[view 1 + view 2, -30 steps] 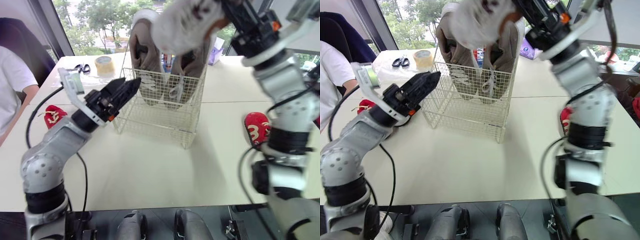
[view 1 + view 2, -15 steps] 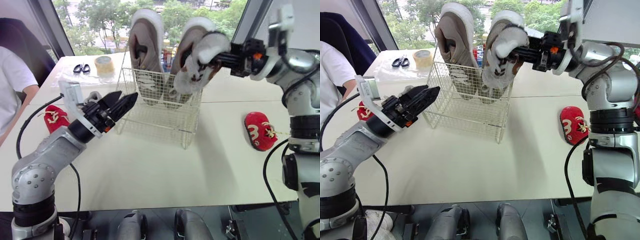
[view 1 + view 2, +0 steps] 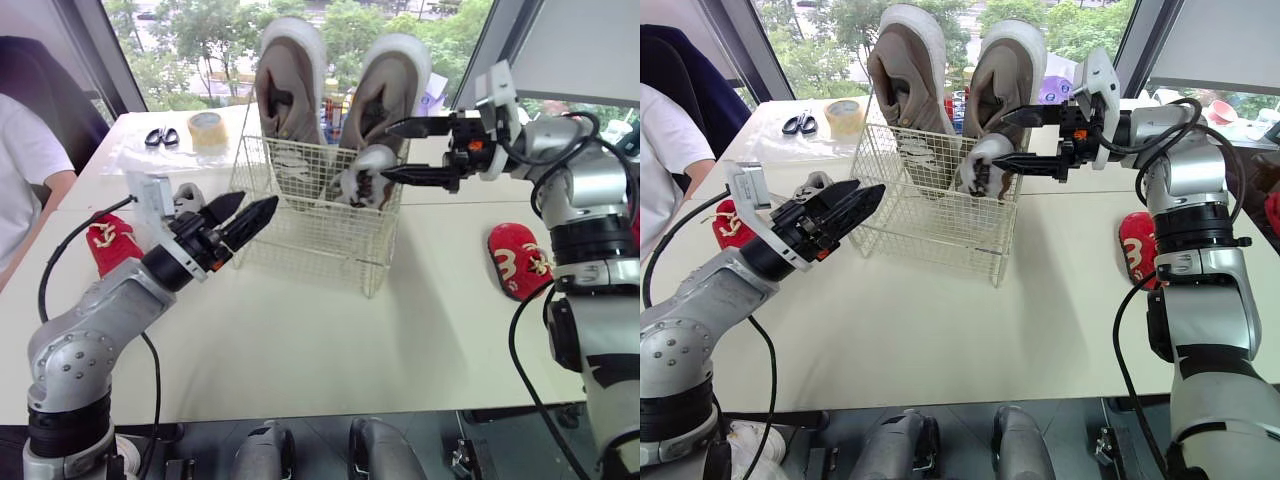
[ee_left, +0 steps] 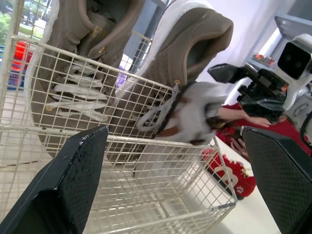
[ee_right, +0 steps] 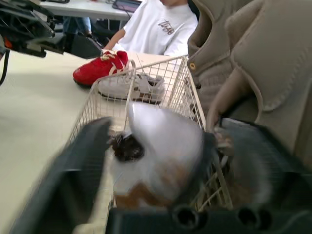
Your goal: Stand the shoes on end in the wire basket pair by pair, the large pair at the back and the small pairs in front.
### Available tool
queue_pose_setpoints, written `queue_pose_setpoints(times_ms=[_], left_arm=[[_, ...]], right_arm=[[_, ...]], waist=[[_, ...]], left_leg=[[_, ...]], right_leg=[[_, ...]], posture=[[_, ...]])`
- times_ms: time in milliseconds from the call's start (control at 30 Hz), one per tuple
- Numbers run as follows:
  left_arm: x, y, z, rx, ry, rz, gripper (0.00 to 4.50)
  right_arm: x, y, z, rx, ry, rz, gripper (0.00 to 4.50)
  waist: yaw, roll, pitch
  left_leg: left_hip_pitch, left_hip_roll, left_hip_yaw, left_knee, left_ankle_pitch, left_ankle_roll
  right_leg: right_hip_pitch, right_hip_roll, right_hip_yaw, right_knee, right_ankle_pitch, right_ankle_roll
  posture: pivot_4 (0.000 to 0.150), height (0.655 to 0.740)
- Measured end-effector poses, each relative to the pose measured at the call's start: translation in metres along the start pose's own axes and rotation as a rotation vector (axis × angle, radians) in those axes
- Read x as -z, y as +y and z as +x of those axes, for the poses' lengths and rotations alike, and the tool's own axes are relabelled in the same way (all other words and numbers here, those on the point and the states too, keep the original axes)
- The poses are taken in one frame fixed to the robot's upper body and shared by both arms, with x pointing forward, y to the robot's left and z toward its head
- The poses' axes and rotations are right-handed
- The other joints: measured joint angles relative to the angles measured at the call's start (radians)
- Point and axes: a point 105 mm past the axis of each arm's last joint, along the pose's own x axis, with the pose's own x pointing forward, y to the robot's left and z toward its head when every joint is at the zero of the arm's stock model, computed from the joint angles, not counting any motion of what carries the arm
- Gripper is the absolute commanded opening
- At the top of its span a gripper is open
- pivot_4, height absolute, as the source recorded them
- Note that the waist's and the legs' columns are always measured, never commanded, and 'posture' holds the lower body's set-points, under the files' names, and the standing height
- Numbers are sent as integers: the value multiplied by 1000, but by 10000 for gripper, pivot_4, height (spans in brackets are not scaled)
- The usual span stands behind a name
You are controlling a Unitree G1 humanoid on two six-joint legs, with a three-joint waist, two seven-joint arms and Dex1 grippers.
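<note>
1. At the back of the wire basket (image 3: 310, 240) the large tan pair (image 3: 288, 95) stands on end, heels up, side by side. That part looks done.
2. Front right of the basket, one small grey-white shoe (image 3: 362, 172) sits just in front of the right-hand tan shoe, its top poking above the rim.
3. The right gripper (image 3: 386, 150) hangs level over that corner, fingers spread wide on either side of the small shoe and gripping nothing. The shoe is blurred in the right wrist view, so I'd only guess it has settled upright.
4. The left gripper (image 3: 243, 212) hovers just beside the basket's left front corner, fingers wide apart and empty.
5. Plenty is left on the table (image 3: 300, 340). One red shoe (image 3: 108, 240) lies on the left, its red mate (image 3: 520, 262) lies well apart on the right, and a second grey-white shoe (image 5: 130, 87) lies beside the left red one.
6. By my count that's three of six shoes in, with the front row barely started.
</note>
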Motion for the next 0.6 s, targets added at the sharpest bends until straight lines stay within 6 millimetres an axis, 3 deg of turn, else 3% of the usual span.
queue_pose_setpoints(times_ms=[200, 367, 500, 600], left_arm=[[0, 1, -1, -6, 8, 11, 45000], [-9, 12, -8, -49, 20, 60, 45000], [-32, 45, -18, -195, 55, 146, 45000], [-67, 80, -26, -385, 93, 289, 45000]], right_arm=[[-11, 1, -9, -1, -20, 14, 44345], [-56, 13, -23, -16, -159, 31, 44345], [-88, 25, -32, -12, -257, 42, 44345], [-99, 53, -35, -110, -253, 105, 44345]], waist=[[2, 0, 0], [1, 0, 0], [2, 0, 0], [6, 0, 0]], left_leg=[[0, 0, 0, 0, 0, 0], [0, 0, -1, -1, -1, 1], [0, 0, -1, -2, -2, 2], [0, 0, -1, -4, -1, 2]], right_leg=[[0, 0, 0, 0, 0, 0], [-1, 0, 0, 0, 0, 0], [-2, 0, 0, 1, -2, -4], [-3, -1, -1, 1, -2, -4]], posture=[[1500, 7400], [1500, 7400], [1500, 7400], [1500, 7400]])
